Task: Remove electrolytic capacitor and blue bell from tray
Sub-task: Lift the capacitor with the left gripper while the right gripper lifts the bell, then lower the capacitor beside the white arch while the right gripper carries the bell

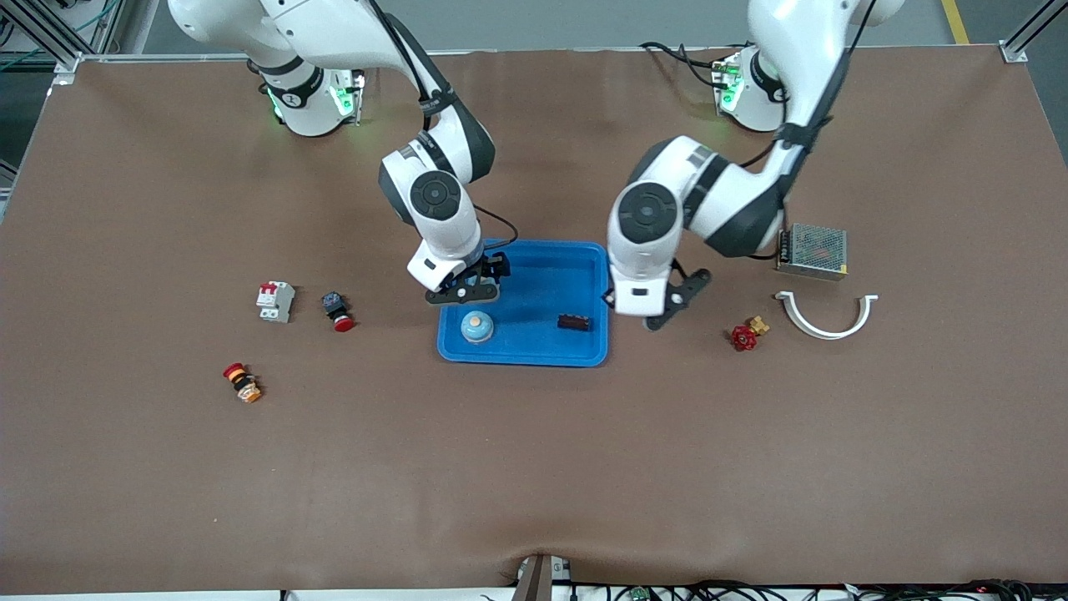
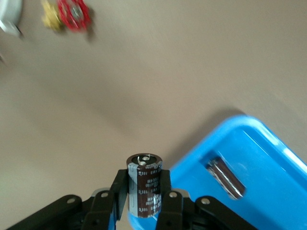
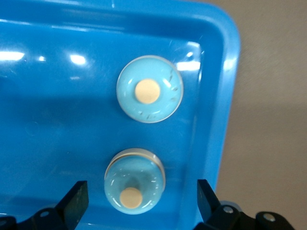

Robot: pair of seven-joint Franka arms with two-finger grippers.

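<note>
- Gripping a capacitor (image 2: 144,184), the left gripper (image 2: 144,201) hangs over the bench (image 1: 534,467) beside the tray (image 1: 542,355).
- Right gripper (image 3: 136,201) hangs open over two bells (image 3: 149,89) in the tray.
- Another capacitor (image 1: 574,322) lies in the tray.
</note>
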